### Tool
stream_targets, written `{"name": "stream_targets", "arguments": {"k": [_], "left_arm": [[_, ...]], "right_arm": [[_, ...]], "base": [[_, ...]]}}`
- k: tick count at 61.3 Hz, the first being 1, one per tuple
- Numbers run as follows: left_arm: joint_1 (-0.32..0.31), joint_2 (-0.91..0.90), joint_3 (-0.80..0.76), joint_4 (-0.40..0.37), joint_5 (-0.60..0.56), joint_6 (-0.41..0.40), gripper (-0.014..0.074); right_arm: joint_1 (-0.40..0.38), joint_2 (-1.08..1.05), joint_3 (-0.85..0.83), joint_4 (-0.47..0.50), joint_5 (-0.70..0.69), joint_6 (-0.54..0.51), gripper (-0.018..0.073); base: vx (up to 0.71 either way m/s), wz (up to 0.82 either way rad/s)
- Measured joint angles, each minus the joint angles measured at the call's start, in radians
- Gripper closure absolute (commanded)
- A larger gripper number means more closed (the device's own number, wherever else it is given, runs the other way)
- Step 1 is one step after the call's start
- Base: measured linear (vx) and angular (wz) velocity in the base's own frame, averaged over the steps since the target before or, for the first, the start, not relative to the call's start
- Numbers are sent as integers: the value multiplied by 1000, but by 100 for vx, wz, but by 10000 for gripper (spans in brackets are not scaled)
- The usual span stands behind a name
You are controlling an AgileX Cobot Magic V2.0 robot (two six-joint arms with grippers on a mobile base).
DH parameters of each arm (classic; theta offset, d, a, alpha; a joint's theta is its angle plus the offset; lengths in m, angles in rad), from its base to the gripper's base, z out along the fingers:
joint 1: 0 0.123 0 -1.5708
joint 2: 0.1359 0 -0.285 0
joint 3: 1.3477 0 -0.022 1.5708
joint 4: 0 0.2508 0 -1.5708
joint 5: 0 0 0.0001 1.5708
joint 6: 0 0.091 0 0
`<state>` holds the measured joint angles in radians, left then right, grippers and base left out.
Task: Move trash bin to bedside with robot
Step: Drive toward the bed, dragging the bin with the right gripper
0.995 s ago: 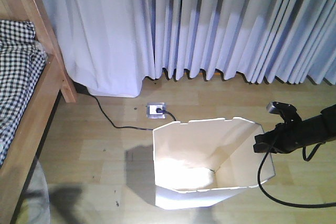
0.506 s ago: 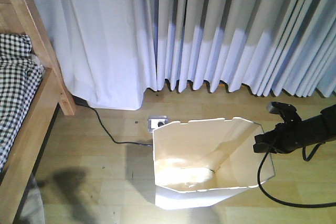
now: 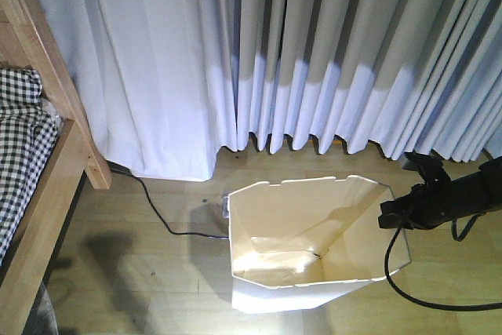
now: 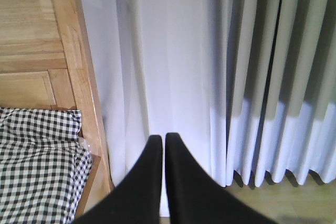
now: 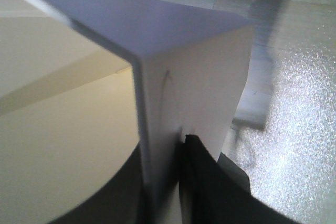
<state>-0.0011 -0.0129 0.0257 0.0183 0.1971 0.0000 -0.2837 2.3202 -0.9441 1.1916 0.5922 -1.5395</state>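
The right gripper (image 3: 390, 216) is pinching the right rim of the white, faceted plastic trash bin (image 3: 290, 221), which is held up above the wooden floor (image 3: 141, 272) near the bed (image 3: 55, 170). The left gripper (image 4: 159, 140) is sitting closed, holding nothing.

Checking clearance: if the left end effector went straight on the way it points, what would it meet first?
Most likely the white curtain, close beside the bed's wooden frame; nothing else shows in that line, though depth is unclear.
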Motion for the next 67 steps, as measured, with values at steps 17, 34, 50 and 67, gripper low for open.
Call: {"name": "stream_targets", "arguments": {"k": [17,34,50,67], "left_arm": [[0,0,0,0,0,0,603],[0,0,0,0,0,0,603],[0,0,0,0,0,0,603],[0,0,0,0,0,0,603]], "right_arm": [[0,0,0,0,0,0,564],[0,0,0,0,0,0,564],[0,0,0,0,0,0,564],[0,0,0,0,0,0,564]], "base": [[14,1],[10,0],[4,0],[0,0]]}}
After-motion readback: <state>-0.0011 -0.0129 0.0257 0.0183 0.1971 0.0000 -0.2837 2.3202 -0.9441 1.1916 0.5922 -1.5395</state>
